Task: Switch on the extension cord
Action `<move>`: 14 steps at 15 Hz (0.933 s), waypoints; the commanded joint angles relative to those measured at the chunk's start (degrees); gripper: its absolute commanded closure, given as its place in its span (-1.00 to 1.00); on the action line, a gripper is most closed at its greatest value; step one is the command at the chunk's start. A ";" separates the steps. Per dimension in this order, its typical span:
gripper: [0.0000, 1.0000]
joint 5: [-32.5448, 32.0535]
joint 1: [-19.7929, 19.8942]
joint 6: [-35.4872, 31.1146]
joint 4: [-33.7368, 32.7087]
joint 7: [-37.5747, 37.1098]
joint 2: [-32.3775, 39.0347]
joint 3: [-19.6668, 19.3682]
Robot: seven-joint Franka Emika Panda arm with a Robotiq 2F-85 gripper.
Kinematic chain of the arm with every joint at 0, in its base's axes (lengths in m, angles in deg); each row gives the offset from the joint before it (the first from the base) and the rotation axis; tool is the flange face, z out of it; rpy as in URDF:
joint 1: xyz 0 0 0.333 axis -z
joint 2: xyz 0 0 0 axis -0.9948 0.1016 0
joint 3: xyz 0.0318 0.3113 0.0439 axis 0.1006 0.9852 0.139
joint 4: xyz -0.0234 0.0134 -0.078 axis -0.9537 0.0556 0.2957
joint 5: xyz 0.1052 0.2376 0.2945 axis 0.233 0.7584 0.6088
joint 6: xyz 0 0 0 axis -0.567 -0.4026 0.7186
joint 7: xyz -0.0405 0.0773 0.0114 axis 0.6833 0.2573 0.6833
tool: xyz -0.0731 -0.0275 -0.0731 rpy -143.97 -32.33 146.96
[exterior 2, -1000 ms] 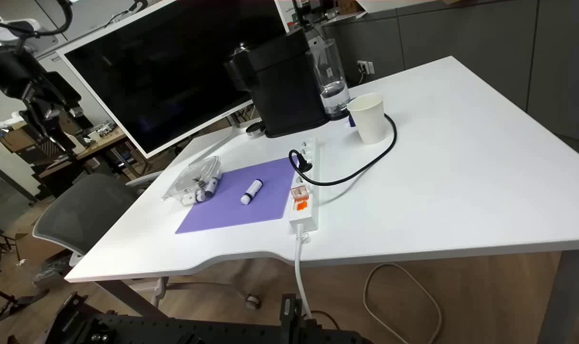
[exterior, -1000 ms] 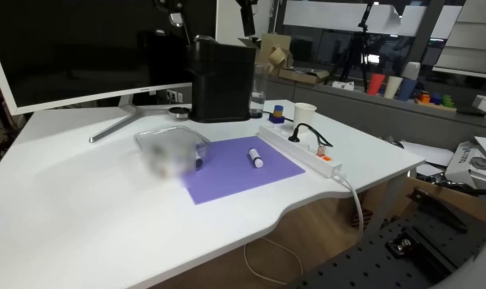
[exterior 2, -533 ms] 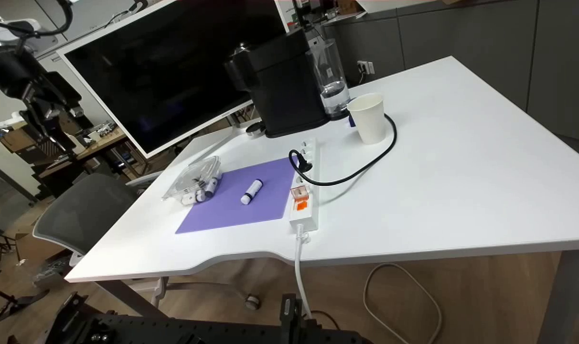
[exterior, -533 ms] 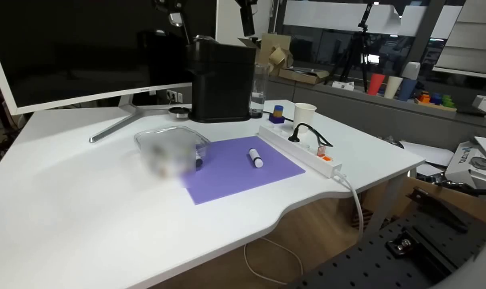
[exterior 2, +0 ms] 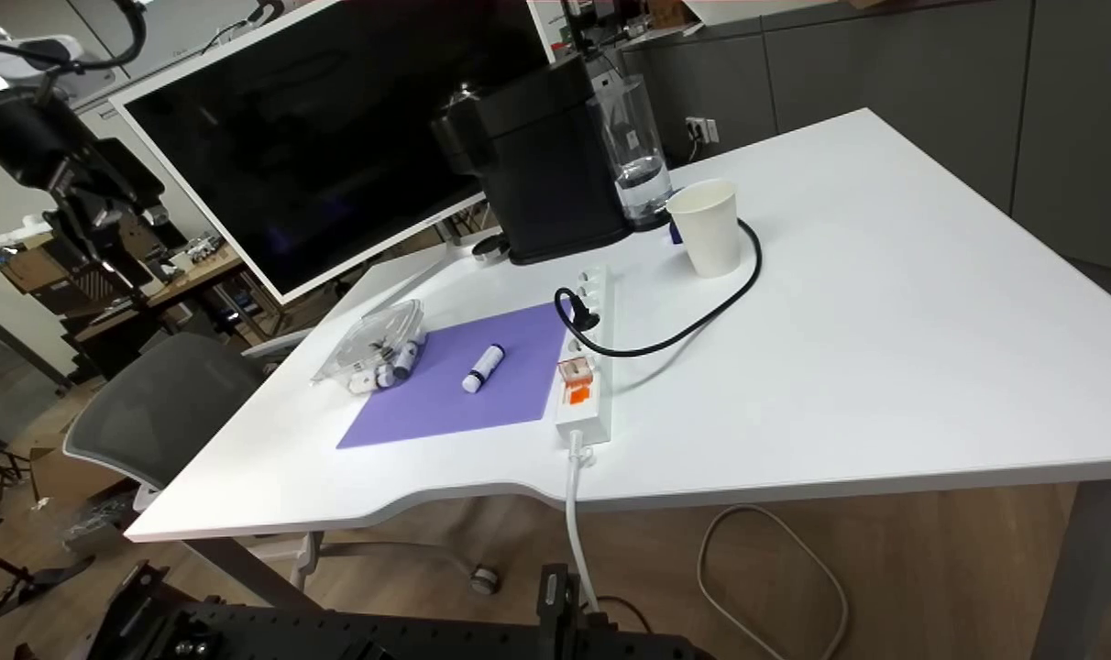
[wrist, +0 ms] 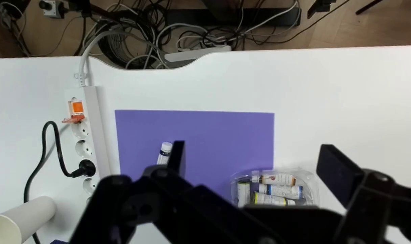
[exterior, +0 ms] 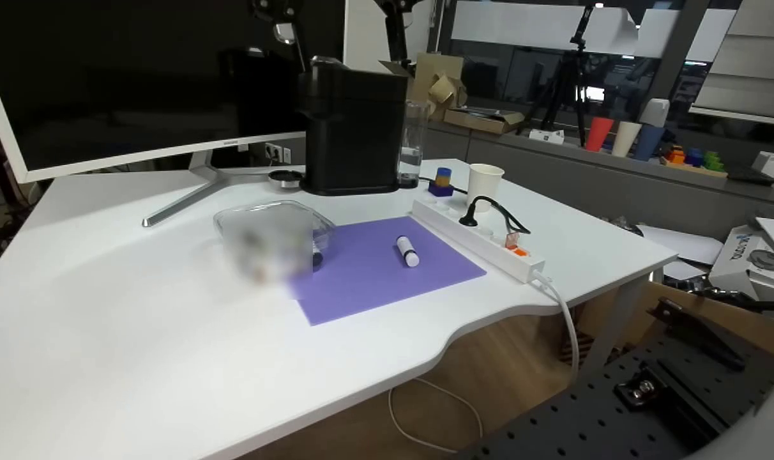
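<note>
The extension cord is a long narrow white power strip lying on the table, seen in both exterior views (exterior: pixel 467 240) (exterior 2: pixel 594 423) and at the left of the wrist view (wrist: pixel 97 132). Its orange switch (wrist: pixel 77 107) is near the cable end, with a clear reddish flap (wrist: pixel 74 118) standing up beside it. A black plug (wrist: pixel 87 167) sits in one socket. The white cable (exterior 2: pixel 574 522) runs off the table edge. My gripper (wrist: pixel 253 147) is open and empty, high above the table and well away from the strip. It also shows in both exterior views (exterior: pixel 352 62) (exterior 2: pixel 148 261).
A purple mat (wrist: pixel 205 135) lies beside the strip with a white vial (exterior 2: pixel 483 368) on it. A clear box (exterior 2: pixel 386 330) of vials overlaps its corner. A paper cup (exterior 2: pixel 708 229), black coffee machine (exterior 2: pixel 551 165) and monitor (exterior: pixel 138 76) stand behind.
My gripper has shifted slightly to the right in both exterior views and tilted or turned a little. The strip and the other things on the table have not moved.
</note>
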 commanded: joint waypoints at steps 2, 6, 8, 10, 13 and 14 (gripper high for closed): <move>-1.00 -2.11 1.33 -6.31 9.30 1.54 -9.30 -5.52; -1.00 -5.31 5.78 -14.11 16.72 5.68 -14.06 -11.25; -1.00 -4.90 8.25 -18.37 19.43 10.15 -14.47 -15.39; -1.00 -3.02 10.43 -20.76 20.68 13.43 -14.11 -19.08; -1.00 -2.35 11.51 -19.46 19.83 13.31 -13.07 -18.81; -1.00 -1.94 11.79 -19.46 19.83 13.59 -13.07 -19.30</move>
